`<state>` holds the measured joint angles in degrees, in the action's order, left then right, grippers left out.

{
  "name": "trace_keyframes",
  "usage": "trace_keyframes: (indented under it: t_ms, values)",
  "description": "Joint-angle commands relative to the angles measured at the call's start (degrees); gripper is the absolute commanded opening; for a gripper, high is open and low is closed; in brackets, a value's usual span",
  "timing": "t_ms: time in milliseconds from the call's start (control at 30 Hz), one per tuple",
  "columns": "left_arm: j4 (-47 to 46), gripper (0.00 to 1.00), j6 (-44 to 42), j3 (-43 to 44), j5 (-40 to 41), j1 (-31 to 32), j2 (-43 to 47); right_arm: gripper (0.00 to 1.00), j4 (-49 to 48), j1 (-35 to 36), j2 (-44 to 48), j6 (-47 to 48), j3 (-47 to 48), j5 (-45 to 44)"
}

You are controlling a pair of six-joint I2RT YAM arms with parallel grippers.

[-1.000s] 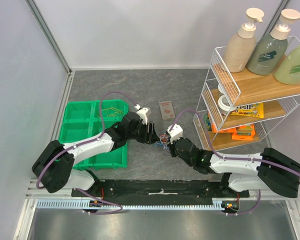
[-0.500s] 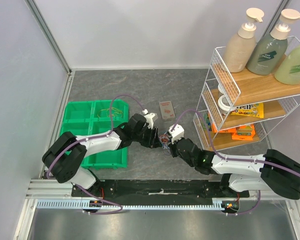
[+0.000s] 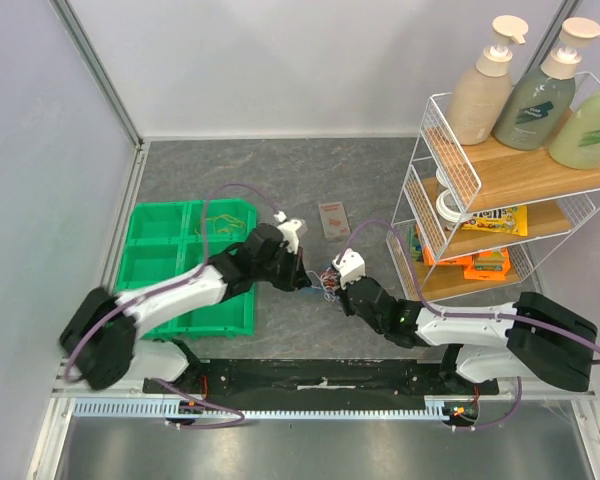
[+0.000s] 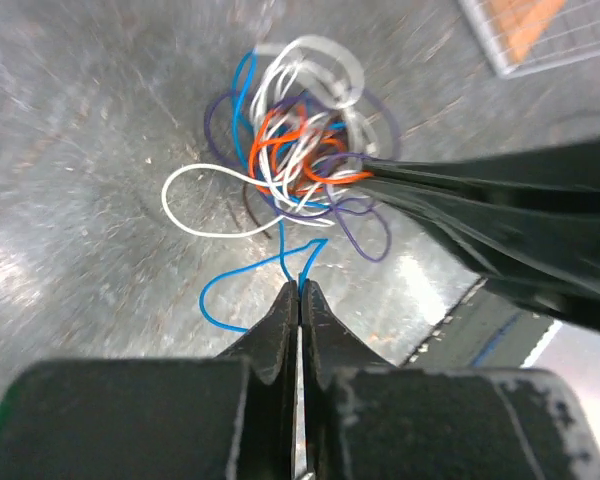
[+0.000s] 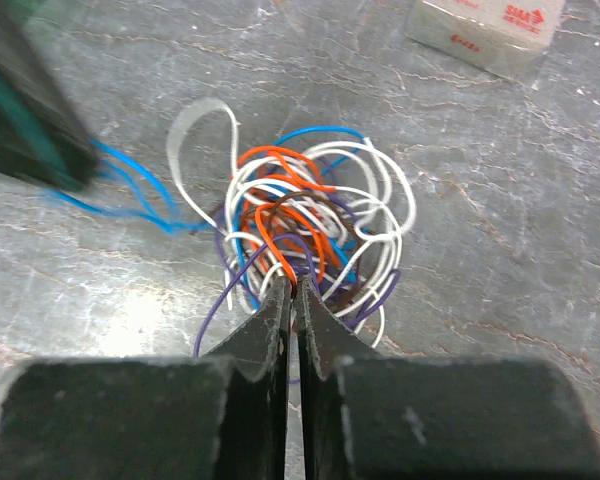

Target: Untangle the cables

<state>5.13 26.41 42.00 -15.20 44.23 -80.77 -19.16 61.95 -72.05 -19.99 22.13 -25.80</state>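
Top external | grey marbled table (image 3: 230,170) | left claw (image 4: 300,285), right claw (image 5: 292,280) each pinching cables (image 5: 310,220)

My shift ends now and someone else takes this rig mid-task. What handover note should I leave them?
Left gripper: shut on a blue cable drawn out of the tangle.
Right gripper: shut on the tangle at its orange strands.
Tangle: on the table between both grippers, white, blue, orange and purple knotted together.
Yellow cables lie in a far compartment of the green bin.
Done: yellow looks separated. Left: free the blue, then every other colour.
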Motion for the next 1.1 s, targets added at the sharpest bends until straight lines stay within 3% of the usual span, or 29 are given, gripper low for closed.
trace_keyframes:
  t_ms: [0,133,267,600,667,767,800,967,1067]
  values:
    - [8.74,0.02,-1.63,3.25,7.27,0.24,19.39,0.06,1.49,-0.34,-2.04,-1.10,3.18,-4.78]
    - [15.87,0.02,-5.05,10.80,13.26,0.25,33.11,0.03,3.68,-0.34,-4.23,-1.72,4.76,-7.06]
    - [19.39,0.02,-6.81,20.20,14.94,0.24,38.84,0.00,5.54,-0.34,-5.47,-2.69,5.56,-9.44]
    - [22.74,0.02,-6.82,45.96,12.31,0.25,32.00,0.00,9.22,-0.34,-5.82,-3.65,6.70,-15.50]
    - [22.65,0.02,-5.50,49.48,9.77,0.25,29.54,0.11,9.66,-0.34,-5.47,-3.13,6.87,-14.90]
    - [20.02,0.02,-1.73,50.03,3.62,0.24,26.46,0.45,9.57,-0.34,-2.14,-1.37,7.22,-9.55]
    - [19.32,0.02,-0.76,49.68,2.21,0.25,25.76,0.51,10.62,0.01,-0.48,-1.02,7.75,-7.35]
    - [18.26,0.02,0.04,51.16,1.67,0.24,23.65,0.68,17.56,2.73,11.38,0.65,10.82,-2.42]
    - [16.85,0.02,1.18,51.96,-0.44,0.25,22.68,0.77,18.02,3.87,18.60,2.58,11.36,5.38]
